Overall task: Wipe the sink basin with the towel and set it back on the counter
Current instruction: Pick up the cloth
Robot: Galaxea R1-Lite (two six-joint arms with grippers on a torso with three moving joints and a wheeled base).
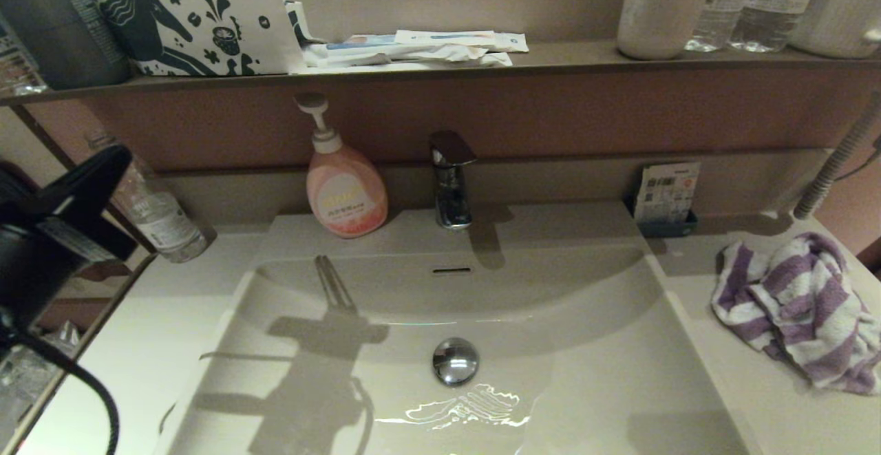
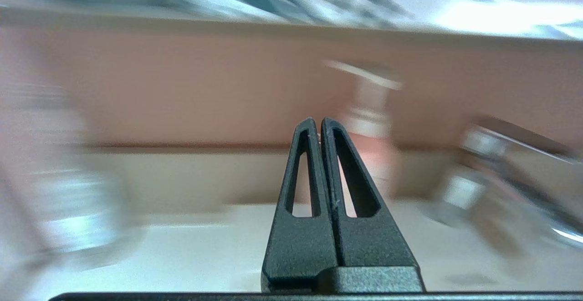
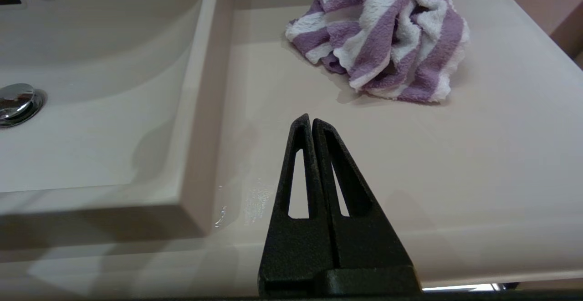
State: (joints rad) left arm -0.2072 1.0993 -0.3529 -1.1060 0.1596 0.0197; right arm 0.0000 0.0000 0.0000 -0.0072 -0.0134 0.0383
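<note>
right claw [image 3: 311, 119] nr towel [image 3: 387, 41], closed

You have the wide beige rectangular sink basin [image 1: 385, 400] in the middle, its round chrome drain stopper [image 1: 455, 361] in it. The crumpled purple-and-white striped towel [image 1: 798, 310] lies on the off-white counter [image 1: 764, 400] to your right. Behind the basin stands the chrome tap [image 1: 451, 180], with the pink pump soap bottle [image 1: 344, 183] to its left.

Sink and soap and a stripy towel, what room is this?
Most likely a bathroom. There is a sink basin with a chrome faucet, a pink pump soap bottle beside the faucet, and a purple-and-white towel crumpled on the counter.
</note>
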